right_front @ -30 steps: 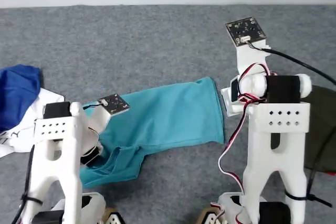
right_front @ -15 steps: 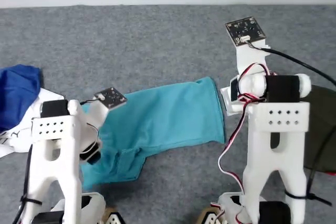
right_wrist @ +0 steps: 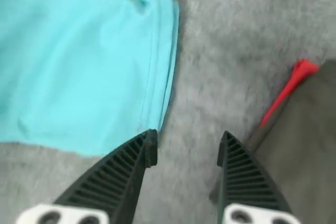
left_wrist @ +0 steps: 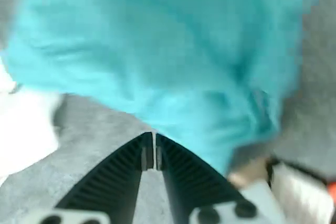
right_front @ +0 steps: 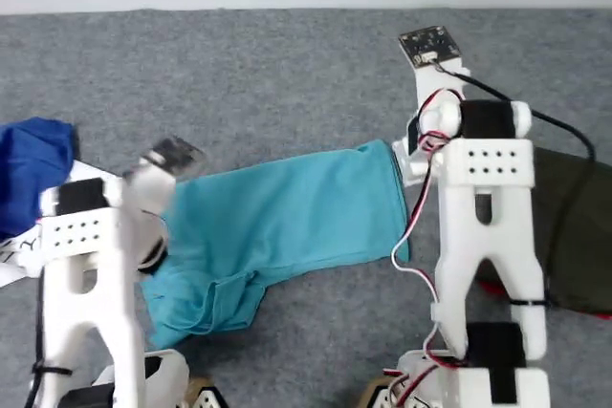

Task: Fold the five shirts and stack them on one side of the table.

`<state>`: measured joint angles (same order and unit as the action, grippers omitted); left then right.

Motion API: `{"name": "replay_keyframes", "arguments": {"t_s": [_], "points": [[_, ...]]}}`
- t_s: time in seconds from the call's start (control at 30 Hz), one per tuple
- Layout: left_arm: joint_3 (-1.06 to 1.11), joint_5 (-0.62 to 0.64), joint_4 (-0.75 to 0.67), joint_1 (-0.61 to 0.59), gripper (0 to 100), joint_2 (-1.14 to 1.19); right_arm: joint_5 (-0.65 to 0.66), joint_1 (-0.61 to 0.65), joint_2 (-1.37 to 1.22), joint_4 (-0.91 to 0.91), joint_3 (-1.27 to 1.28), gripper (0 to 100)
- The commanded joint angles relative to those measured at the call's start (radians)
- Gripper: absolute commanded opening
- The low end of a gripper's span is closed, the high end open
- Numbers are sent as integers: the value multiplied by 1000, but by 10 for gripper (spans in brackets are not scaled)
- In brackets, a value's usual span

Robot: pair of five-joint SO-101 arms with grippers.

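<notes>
Flanking the shirt (right_front: 287,226) lying crosswise on the counter (right_front: 239,74), left tool (left_wrist: 149,139) pressed together at its bunched end, right tool (right_wrist: 189,137) spread beside its hem.

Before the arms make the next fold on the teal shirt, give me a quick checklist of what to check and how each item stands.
1. Right gripper ready to grasp: ok. It is open, above the grey table, just beside the hem of the teal shirt.
2. Left gripper free of cloth: cannot tell. It is shut right at the teal shirt's edge.
3. Teal shirt lying flat: not ok. It is bunched at the end near the left gripper.
4. Dark shirt out of the way: ok. Bare table lies between it and the hem.
5. White shirt apart from the teal shirt: cannot tell. The two lie close together.
</notes>
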<state>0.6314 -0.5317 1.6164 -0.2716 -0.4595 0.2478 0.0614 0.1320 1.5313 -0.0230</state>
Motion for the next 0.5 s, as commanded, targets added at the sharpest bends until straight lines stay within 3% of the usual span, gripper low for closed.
{"name": "replay_keyframes", "arguments": {"t_s": [0.0, 0.17, 0.47], "points": [[-73, 110, -94, -21, 66, 28, 0, 41, -53, -88, -5, 197], [-163, 232, -212, -17, 114, 183, 5, 114, -183, -196, -9, 197], [-420, 256, -270, -14, 58, 598, 8, 137, -404, -426, -9, 191]]}}
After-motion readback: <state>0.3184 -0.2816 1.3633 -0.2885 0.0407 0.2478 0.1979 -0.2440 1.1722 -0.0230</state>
